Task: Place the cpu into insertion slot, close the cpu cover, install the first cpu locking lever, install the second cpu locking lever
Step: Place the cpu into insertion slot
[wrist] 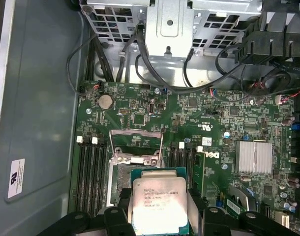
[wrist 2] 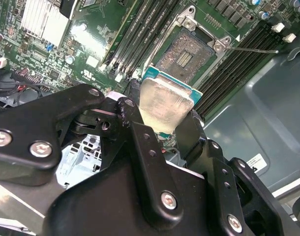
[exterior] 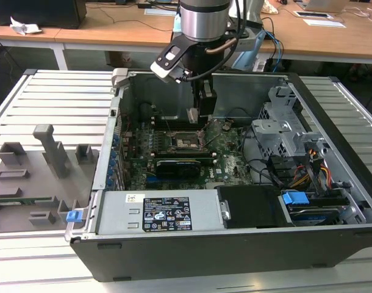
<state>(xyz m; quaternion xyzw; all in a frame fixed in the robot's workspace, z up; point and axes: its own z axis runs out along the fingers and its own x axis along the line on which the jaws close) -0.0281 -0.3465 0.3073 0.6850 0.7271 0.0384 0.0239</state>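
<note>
Cpu in my grasp
My gripper (wrist 2: 163, 104) clamps the small square silver-topped cpu (wrist: 159, 201), faintly printed; the dark square insertion slot (exterior: 185, 140) lies at seven o'clock in the exterior view.

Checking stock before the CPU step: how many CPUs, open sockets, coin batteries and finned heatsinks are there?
cpu: 1
insertion slot: 1
coin battery: 1
finned heatsink: 1
Total: 4

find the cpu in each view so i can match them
exterior view: the cpu at the end effector tip, above the insertion slot
second wrist view: cpu clamped in the end effector, slot just beyond
first wrist view: cpu clamped, hiding part of the slot
shared landmark: the insertion slot
</note>
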